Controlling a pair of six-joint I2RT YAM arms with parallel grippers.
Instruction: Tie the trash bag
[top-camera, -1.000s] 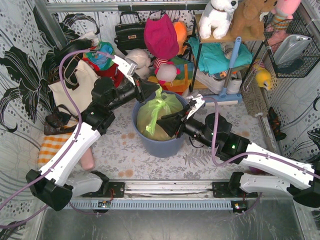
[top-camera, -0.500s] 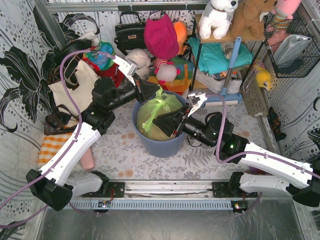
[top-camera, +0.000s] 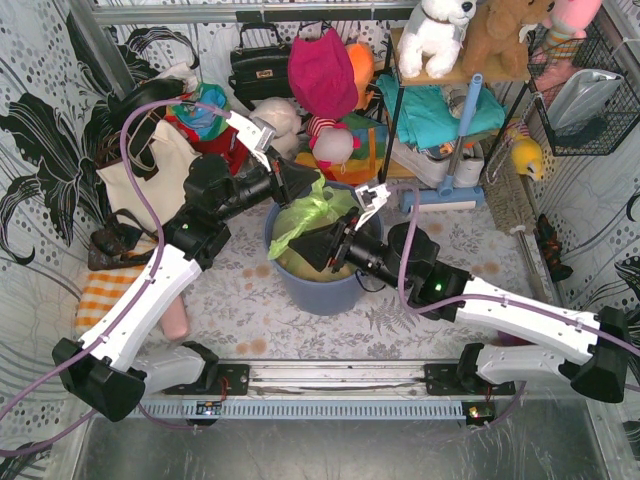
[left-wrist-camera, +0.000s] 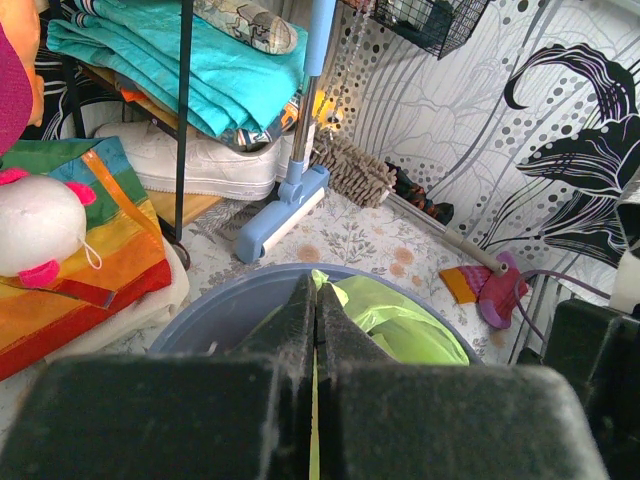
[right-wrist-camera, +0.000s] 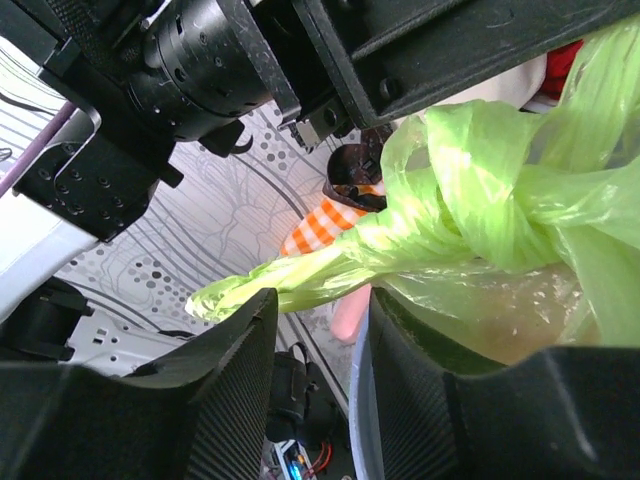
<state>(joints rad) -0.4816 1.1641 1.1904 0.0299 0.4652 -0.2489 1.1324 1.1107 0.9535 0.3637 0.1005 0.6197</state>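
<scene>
The light-green trash bag sits in the round blue-grey bin, with tan paper showing through it. My left gripper is at the bin's far rim, shut on a thin strip of the bag; the bag bulges just past its tips. My right gripper is over the bin's middle with its jaws open. A twisted tail of the bag runs leftward from a knot-like bunch across the tips of the right gripper, lying in the gap and not clamped.
A cream tote bag stands left of the bin, with an orange checked cloth nearer. Plush toys and a black handbag crowd the back. A shelf with a blue broom stands at the right, with a wire basket beyond.
My right arm has moved left and forward over the bin, and the bag's tail now stretches out to the left. The left arm has not moved.
</scene>
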